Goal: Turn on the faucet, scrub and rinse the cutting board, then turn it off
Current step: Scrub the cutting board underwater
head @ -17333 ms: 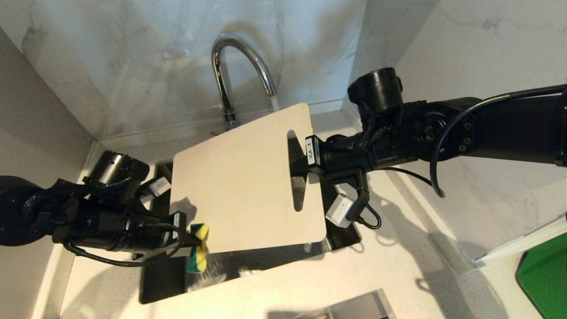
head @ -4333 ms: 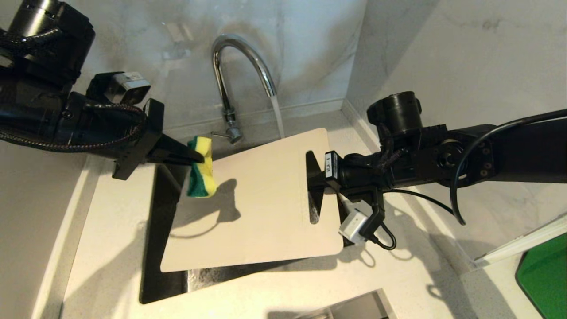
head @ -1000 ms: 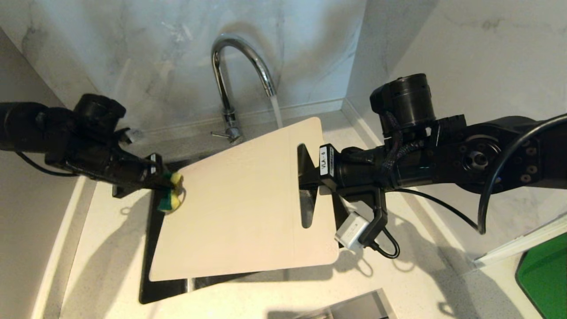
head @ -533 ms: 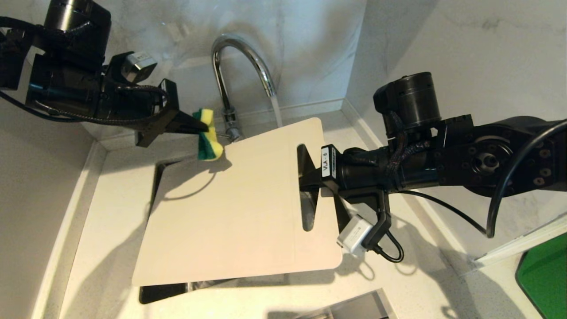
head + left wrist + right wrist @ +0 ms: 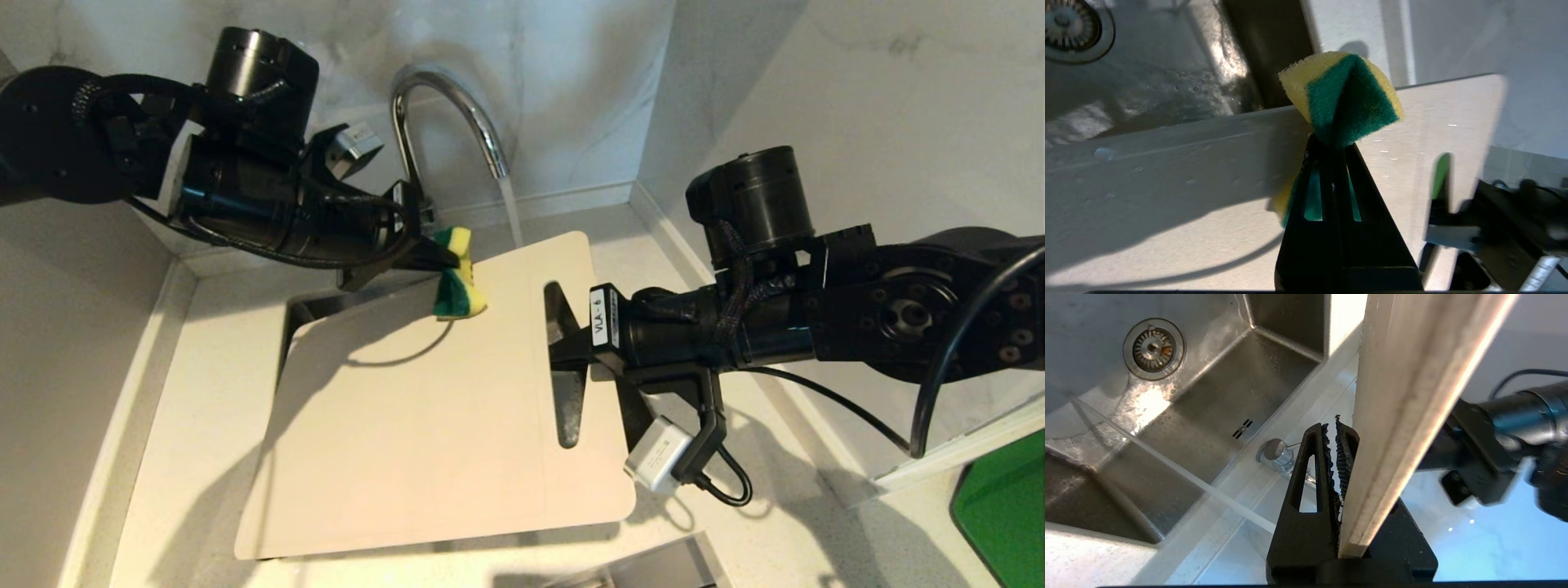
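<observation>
held out over the sink, nearly level, sloping a little: the cutting board, near edge hanging past the near sink rim toward the counter, far edge reaching up under the faucet. long axis running left to right, slot handle at the right short end. cream-white, flat, rounded corners, a thin groove beside the slot; a few small droplets on the surface in the left wrist view, no visible dirt.

at that right end, the right gripper, fingers clamped on the strip of board beside the slot, board edge seen gripped between the ribbed pads in the right wrist view. nearer to the handle, but busy as the holder.

farther back and to the left, the left gripper, fingers pressed together, pinching a green-and-yellow sponge folded between them. sponge just at the far edge of the board, left of the slot, whether touching the board or just above it not clear. board surface lying below and nearward from the sponge, so probably a scrub stroke drawn nearward or leftward across the face.

farthest, the faucet, water running down just beside the far right corner of the board.
</observation>
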You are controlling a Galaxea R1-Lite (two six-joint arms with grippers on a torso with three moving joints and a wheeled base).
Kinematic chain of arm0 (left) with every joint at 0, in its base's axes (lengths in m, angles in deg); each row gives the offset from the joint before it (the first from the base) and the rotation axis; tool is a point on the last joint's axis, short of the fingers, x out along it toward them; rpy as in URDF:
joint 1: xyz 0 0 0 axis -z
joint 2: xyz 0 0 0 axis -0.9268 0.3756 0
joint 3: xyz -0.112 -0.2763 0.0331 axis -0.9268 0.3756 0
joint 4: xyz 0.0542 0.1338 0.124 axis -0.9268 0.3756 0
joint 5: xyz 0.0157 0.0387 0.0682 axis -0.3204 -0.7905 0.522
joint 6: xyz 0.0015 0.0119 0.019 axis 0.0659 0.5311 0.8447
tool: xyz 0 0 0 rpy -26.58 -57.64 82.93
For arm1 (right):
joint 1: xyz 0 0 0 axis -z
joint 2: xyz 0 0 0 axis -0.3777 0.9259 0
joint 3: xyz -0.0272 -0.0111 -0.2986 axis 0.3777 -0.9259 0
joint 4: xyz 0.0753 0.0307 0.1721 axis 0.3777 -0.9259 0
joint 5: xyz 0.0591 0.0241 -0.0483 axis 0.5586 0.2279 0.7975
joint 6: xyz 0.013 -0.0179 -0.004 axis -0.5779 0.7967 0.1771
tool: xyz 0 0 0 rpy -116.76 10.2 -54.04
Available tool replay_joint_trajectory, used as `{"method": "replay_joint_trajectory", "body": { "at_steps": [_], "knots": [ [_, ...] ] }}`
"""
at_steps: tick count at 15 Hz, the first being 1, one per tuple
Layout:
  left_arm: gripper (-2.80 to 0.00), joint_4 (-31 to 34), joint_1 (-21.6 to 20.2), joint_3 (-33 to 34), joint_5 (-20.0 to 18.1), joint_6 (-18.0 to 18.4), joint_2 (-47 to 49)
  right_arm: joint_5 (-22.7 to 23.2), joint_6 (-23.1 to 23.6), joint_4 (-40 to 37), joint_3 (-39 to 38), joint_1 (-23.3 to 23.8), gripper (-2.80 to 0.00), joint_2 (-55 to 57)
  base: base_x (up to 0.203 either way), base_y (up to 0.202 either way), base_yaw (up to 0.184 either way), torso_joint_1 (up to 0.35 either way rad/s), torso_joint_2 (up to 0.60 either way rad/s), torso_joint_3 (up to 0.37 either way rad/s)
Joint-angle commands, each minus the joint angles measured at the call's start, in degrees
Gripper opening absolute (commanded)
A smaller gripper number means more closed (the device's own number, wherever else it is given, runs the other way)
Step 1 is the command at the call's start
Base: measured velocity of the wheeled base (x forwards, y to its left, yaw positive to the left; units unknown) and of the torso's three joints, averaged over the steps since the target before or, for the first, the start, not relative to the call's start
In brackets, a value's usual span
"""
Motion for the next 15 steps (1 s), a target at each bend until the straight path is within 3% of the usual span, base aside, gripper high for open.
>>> {"method": "replay_joint_trajectory", "body": {
  "at_steps": [1, 15],
  "knots": [
    [-2.80, 0.42, -0.84, 0.96, -0.14, -0.67, 1.64, 0.20, 0.71, 0.01, -0.05, -0.05, -2.80, -0.08, 0.000, 0.000, 0.000, 0.000, 0.00, 0.000],
    [-2.80, 0.20, -15.14, 15.19, -0.85, 2.10, 0.37, 0.29, -0.11, 0.19, -0.05, 0.09, -2.80, -0.78, 0.000, 0.000, 0.000, 0.000, 0.00, 0.000]
  ]
}}
